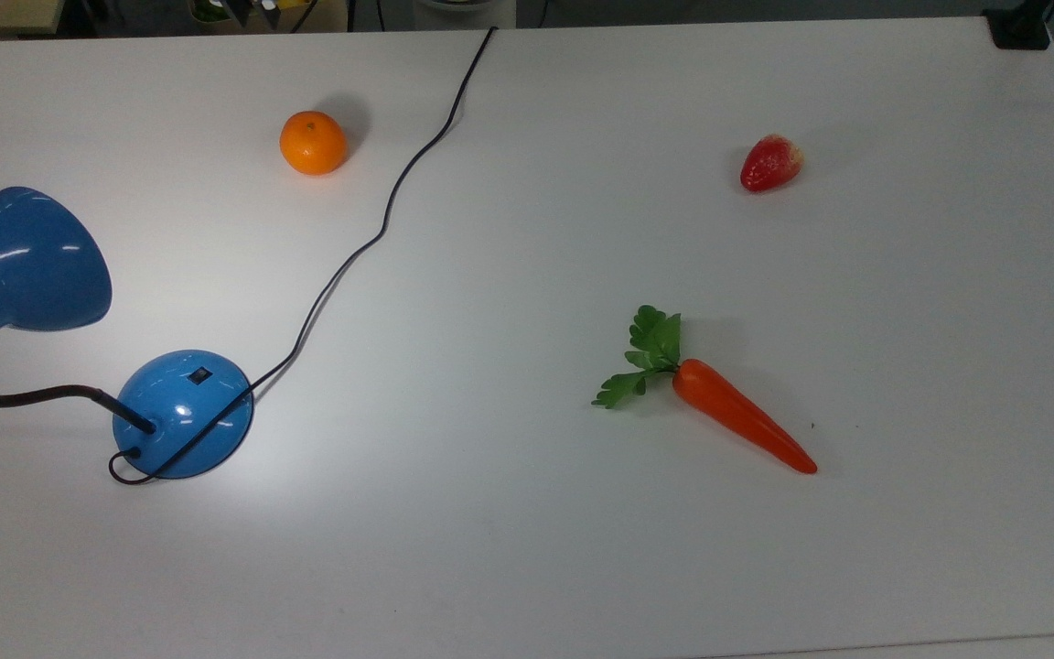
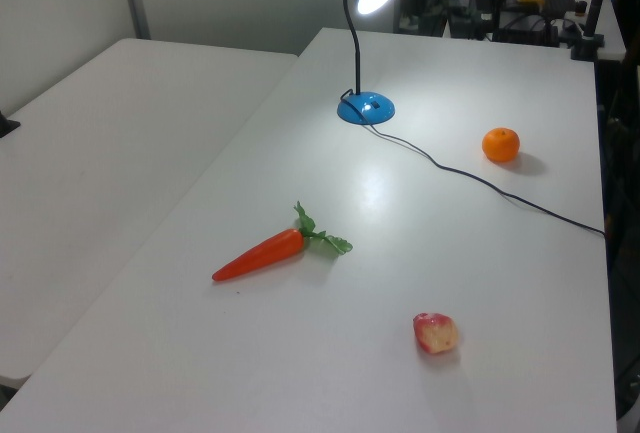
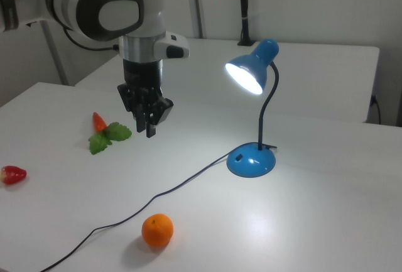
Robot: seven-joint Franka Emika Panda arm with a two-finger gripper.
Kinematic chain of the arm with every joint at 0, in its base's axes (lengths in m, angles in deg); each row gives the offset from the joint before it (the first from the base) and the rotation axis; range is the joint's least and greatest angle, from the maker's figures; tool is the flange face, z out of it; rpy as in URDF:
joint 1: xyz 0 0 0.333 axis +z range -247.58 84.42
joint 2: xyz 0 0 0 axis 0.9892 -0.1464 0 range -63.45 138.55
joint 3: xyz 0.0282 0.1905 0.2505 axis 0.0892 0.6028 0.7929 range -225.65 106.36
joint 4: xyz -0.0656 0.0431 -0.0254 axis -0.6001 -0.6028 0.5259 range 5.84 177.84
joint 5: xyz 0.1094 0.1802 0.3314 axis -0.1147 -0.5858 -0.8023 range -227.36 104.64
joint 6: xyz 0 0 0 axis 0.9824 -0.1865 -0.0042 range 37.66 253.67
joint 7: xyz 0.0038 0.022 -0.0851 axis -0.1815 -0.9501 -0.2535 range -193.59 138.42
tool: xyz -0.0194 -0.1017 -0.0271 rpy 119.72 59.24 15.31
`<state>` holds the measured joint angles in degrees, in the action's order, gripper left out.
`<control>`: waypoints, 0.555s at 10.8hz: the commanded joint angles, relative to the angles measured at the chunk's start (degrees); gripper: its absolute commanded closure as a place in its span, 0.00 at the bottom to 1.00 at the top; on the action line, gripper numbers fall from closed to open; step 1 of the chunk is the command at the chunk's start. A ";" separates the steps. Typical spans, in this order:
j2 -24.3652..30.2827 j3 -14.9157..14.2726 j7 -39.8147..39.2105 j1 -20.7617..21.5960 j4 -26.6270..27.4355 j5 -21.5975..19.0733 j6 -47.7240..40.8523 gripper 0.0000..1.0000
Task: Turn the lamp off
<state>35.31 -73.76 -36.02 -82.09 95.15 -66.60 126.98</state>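
Blue glossy lamp stands on the white table at the top view's left side, domed base flat on the surface; in the right view it sits right of centre, in the left view at the far end of the table. Black bendy neck rises from the base and curves over to the cone shade, whose mouth glows bright white; a pale pool of light lies on the table around the base. Small black switch sits on top of the dome. Thin black cord loops at the base, crosses over the dome, then snakes away to the table's top edge in the top view. Orange lies near the cord, on the top view's left of it, not touching. Carrot with green leaves lies well apart from the lamp, toward the top view's right; strawberry lies further up on the same side. Gripper hangs in the air on the right view's left of the lamp, well apart from it, pointing down over the table with the carrot leaves seen behind; fingers nearly together, narrow gap, nothing held
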 commanded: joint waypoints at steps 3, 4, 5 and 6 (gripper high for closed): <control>1.00 0.41 -0.10 -1.60 1.69 -0.21 3.34 0.91; 0.57 0.41 0.25 -1.69 1.78 -0.21 5.19 0.91; 0.13 0.41 1.04 -1.78 2.04 -0.21 7.29 0.91; -0.49 0.32 1.57 -1.78 2.74 -0.21 9.84 0.91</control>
<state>35.06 -73.77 -35.92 -83.52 95.62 -66.61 131.53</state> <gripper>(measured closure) 0.912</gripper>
